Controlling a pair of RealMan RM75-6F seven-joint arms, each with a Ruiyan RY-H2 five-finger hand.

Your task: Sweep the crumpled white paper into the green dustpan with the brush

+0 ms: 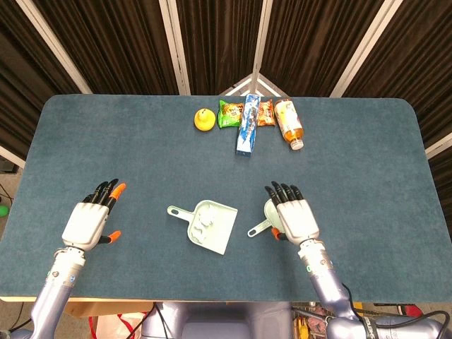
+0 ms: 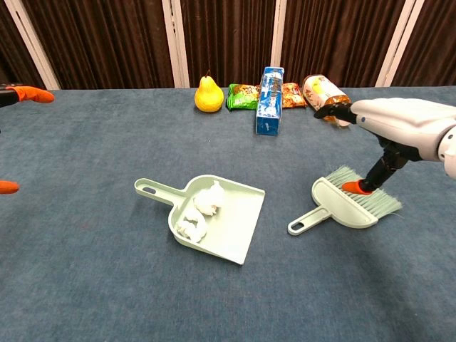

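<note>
The green dustpan (image 1: 219, 229) (image 2: 239, 228) lies mid-table, its handle pointing left. Crumpled white paper (image 1: 203, 222) (image 2: 209, 199) sits inside it in two lumps. The green brush (image 1: 260, 227) (image 2: 343, 207) lies flat on the table to the dustpan's right, with its handle towards the pan. My right hand (image 1: 292, 216) (image 2: 399, 127) hovers over the brush head with fingers spread, and its orange thumb tip is over the bristles. My left hand (image 1: 90, 219) is spread open above the table, far left of the dustpan and holding nothing. In the chest view only its fingertips (image 2: 30, 94) show.
Along the far edge stand a yellow pear (image 1: 204, 119) (image 2: 208, 95), snack packets (image 1: 229, 113) (image 2: 244, 95), a blue carton (image 1: 248, 124) (image 2: 268, 90) and a lying drink bottle (image 1: 289, 121) (image 2: 324, 92). Dark curtains hang behind the table.
</note>
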